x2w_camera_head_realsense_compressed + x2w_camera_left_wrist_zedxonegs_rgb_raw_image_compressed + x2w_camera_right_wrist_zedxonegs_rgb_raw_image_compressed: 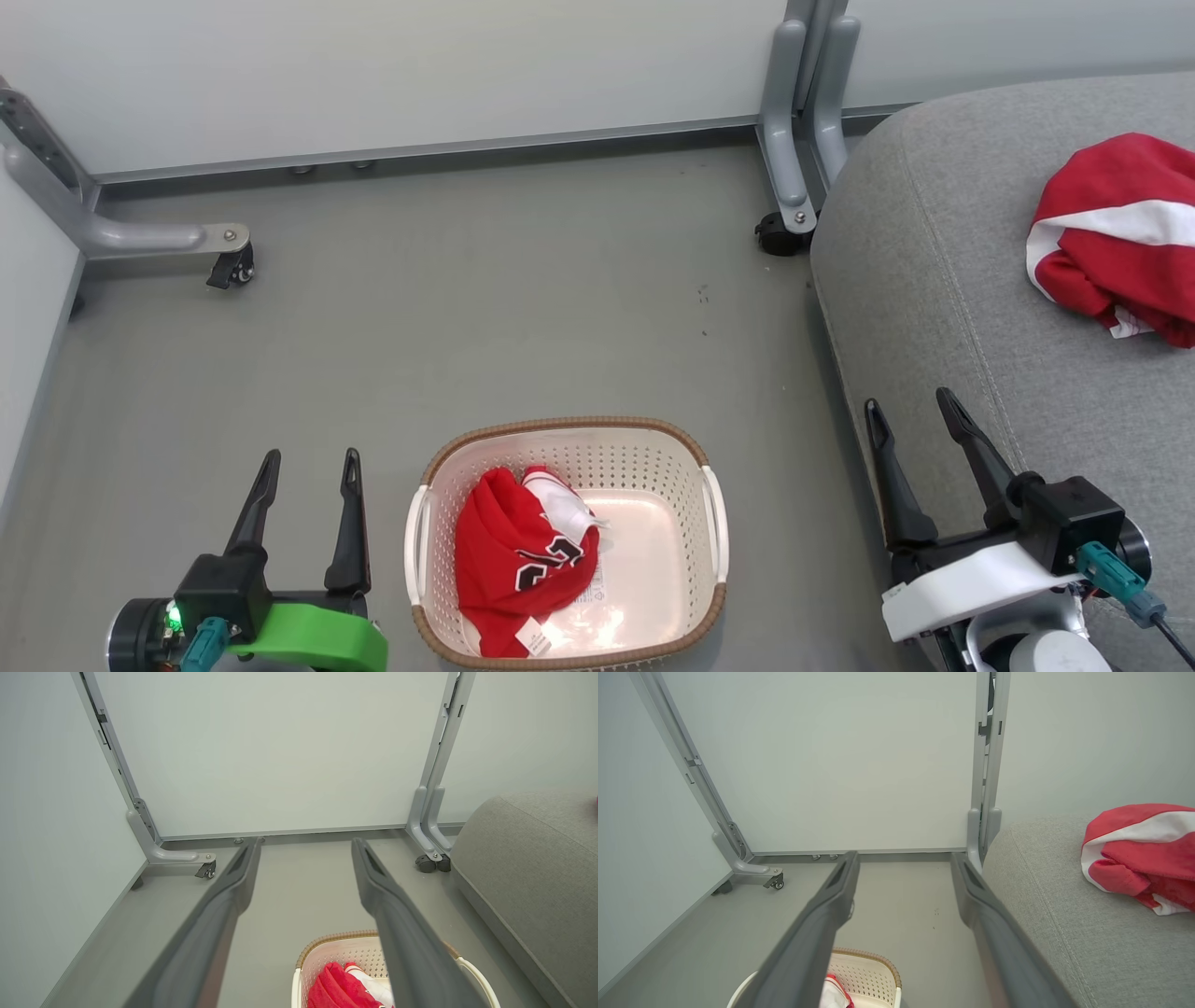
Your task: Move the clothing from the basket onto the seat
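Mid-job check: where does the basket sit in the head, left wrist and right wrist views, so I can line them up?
Head view: basket at bottom centre, on the floor.
Left wrist view: basket at the bottom edge, right of centre.
Right wrist view: basket at the bottom edge, left of centre.
Shared landmark: the grey seat along the right side of all three.
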Tool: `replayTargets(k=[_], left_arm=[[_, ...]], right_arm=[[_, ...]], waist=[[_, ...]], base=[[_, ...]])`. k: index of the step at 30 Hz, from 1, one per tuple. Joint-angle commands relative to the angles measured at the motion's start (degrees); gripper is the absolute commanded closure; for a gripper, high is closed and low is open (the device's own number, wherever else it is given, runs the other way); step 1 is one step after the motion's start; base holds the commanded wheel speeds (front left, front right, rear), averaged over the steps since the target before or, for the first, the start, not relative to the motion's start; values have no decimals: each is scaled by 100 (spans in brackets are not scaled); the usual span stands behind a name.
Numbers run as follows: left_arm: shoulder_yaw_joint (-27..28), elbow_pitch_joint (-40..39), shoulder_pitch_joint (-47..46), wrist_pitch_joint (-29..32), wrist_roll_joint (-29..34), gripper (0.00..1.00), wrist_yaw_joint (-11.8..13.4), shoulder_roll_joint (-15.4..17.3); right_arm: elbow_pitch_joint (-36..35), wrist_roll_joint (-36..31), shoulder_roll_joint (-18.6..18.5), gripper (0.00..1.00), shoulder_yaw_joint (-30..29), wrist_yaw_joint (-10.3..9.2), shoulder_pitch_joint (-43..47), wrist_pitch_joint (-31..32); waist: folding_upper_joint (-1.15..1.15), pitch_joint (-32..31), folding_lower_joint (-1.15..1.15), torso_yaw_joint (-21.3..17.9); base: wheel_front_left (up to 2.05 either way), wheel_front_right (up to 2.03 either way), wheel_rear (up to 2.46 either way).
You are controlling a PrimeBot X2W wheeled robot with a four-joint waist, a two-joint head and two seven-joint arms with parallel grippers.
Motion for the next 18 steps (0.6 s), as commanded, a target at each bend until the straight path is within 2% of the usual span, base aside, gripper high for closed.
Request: replayTargets(k=[1, 18], left_arm=[[34, 3, 41, -19, 36, 0, -10, 5], [-26, 108, -207, -19, 115, 0, -43, -29]], right_arm=[[-24, 22, -5, 0, 2, -7, 64, 22], [-112, 38, 3, 0, -29, -6, -21, 36]], waist=[[0, 0, 0, 4], [0, 113, 0, 106]], base=[[0, 0, 0], [0, 0, 0]])
